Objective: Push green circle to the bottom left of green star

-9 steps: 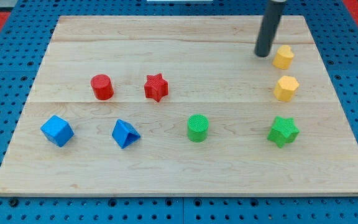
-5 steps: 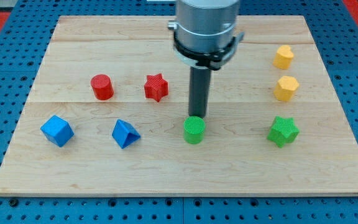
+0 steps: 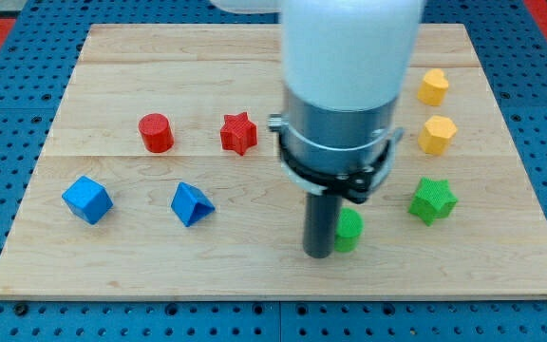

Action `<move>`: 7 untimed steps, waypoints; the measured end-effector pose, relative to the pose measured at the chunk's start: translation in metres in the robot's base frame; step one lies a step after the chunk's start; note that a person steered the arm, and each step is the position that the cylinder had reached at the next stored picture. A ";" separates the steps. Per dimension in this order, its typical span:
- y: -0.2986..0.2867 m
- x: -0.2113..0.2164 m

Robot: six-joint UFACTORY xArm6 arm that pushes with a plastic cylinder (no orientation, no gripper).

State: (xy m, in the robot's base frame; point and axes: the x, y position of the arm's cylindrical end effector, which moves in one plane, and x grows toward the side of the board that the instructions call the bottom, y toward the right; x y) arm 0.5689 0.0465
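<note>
The green circle (image 3: 349,231) is a short green cylinder on the wooden board (image 3: 112,256), below and left of the green star (image 3: 432,200). The rod partly hides its left side. My tip (image 3: 318,253) rests on the board right against the circle's left edge. The arm's wide grey and white body (image 3: 345,95) fills the view's middle and hides the board behind it.
Two yellow blocks stand at the view's right, one (image 3: 433,86) above the other (image 3: 437,134). A red cylinder (image 3: 156,132) and a red star (image 3: 239,133) sit left of centre. A blue cube (image 3: 87,199) and a blue triangle (image 3: 191,203) lie lower left.
My tip came from the view's top right to the green circle's top, then down to its left side. The circle slid right and down, closer to the green star.
</note>
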 end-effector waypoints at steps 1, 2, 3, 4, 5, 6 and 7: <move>-0.042 -0.014; -0.002 -0.019; 0.056 -0.019; 0.072 -0.016; 0.072 -0.033; 0.083 -0.049; 0.108 -0.041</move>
